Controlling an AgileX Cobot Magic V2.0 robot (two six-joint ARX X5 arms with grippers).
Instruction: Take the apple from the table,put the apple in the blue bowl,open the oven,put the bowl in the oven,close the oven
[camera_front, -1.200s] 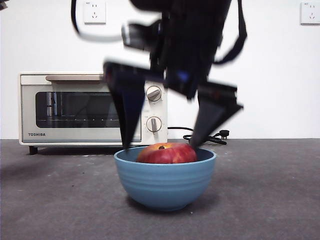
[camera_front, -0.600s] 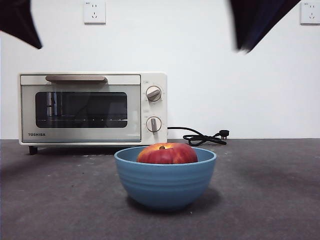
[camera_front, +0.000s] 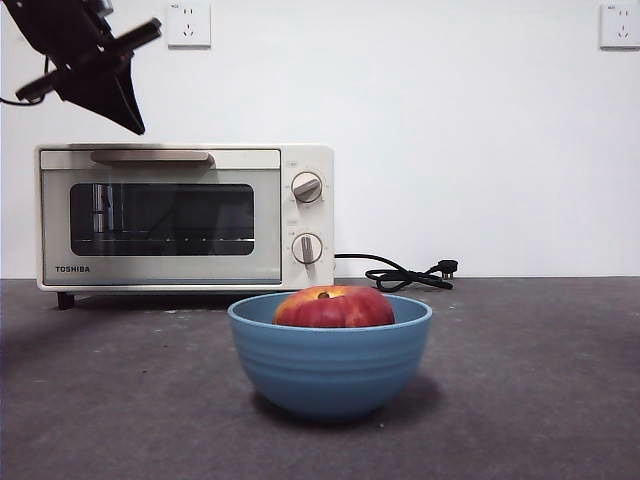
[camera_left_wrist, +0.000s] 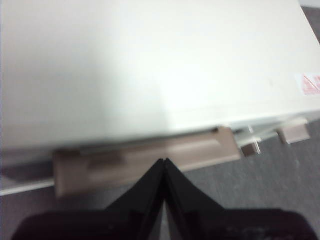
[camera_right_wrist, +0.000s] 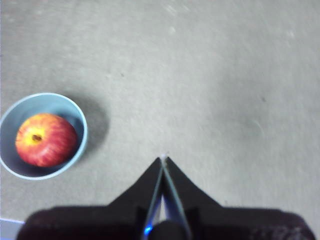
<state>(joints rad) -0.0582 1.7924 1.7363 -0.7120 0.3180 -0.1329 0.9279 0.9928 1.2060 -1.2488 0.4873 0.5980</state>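
Currently the apple (camera_front: 334, 307) is seated in the blue bowl (camera_front: 330, 355), which stands on the worktop (camera_front: 540, 380) near the camera, in front of the oven's knob side and apart from it. So the first two steps are judged done; the step in hand is opening the oven (camera_front: 185, 217).

The left pincer (camera_left_wrist: 164, 167) is seen from its wrist view above the oven's top, just over the tan bar handle (camera_left_wrist: 145, 162); its jaws are pressed together with nothing between them. In the front view it is taken to be the dark shape at top left, above the oven's left end. The right pincer (camera_right_wrist: 163, 162) is held over bare worktop, well to the side of the bowl, jaws likewise closed and empty.

Next move, as judged: the left jaws need to be lowered, still shut, and hooked behind the handle, then the door pulled down and outward. The bowl looks clear of the door's swing, but that cannot be confirmed.

Hard to make out: the left wrist view is blurred, and the gap behind the handle is not resolved. The oven interior is only dimly visible through the dark glass.
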